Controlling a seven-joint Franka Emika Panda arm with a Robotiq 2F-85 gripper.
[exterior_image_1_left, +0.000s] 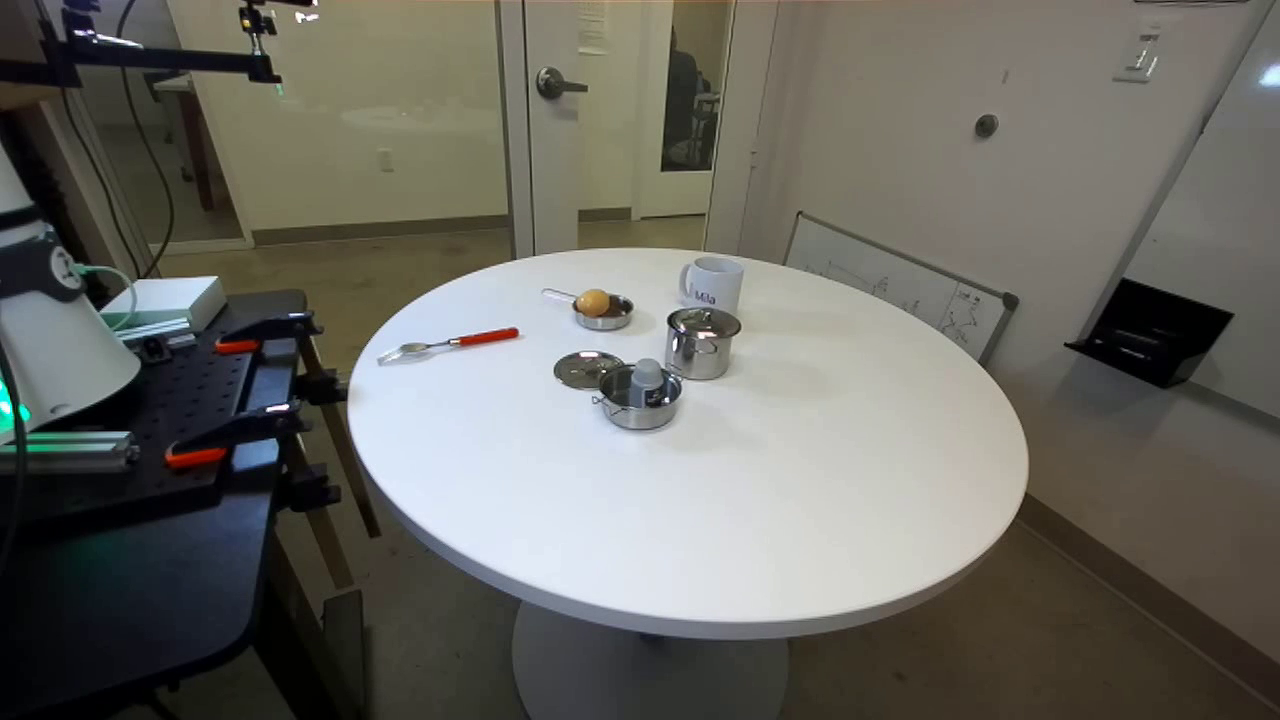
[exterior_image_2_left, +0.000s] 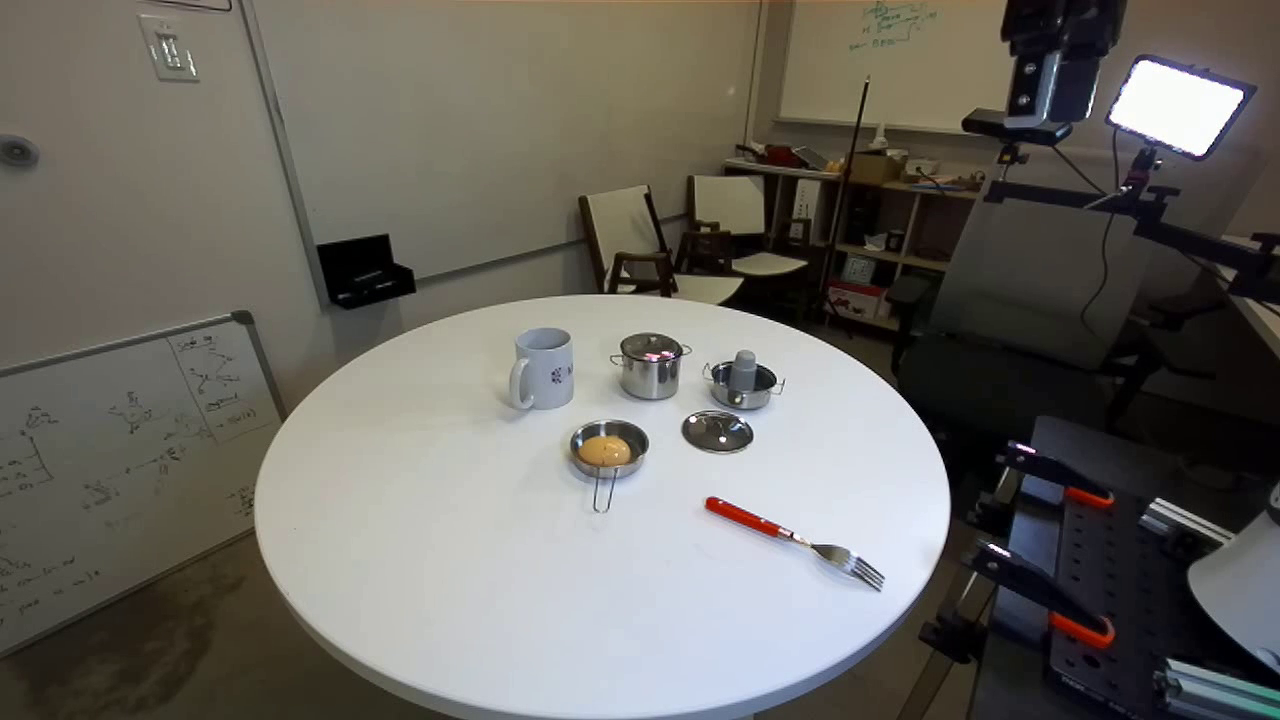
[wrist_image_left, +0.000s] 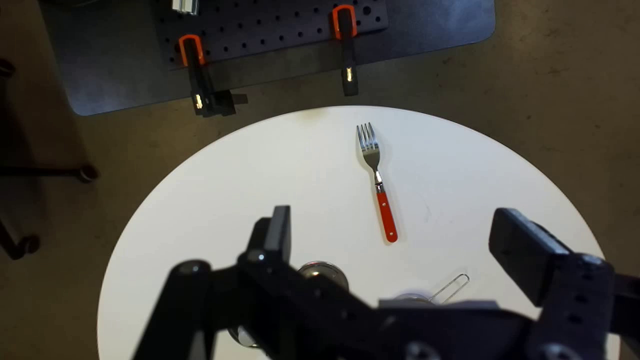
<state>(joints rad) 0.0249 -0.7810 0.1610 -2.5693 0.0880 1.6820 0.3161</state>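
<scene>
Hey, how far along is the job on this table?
Seemingly done: the egg lies in the small pan, and a grey object stands in the open pot. In hand: nothing; the gripper is open and empty. Apparently left: any gripping; the fork lies ungripped, the loose lid beside the open pot.

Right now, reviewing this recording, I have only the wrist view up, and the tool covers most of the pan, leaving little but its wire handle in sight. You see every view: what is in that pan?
Observer: In an exterior view, a brown egg-like thing lies in the pan.
Operator: Anything to drink from that I can't see?
Observer: Yes. A white mug stands upright on the table; it shows in both exterior views.
Operator: And is any cookware out there covered?
Observer: Yes. In both exterior views, the taller pot has its lid on.
</scene>
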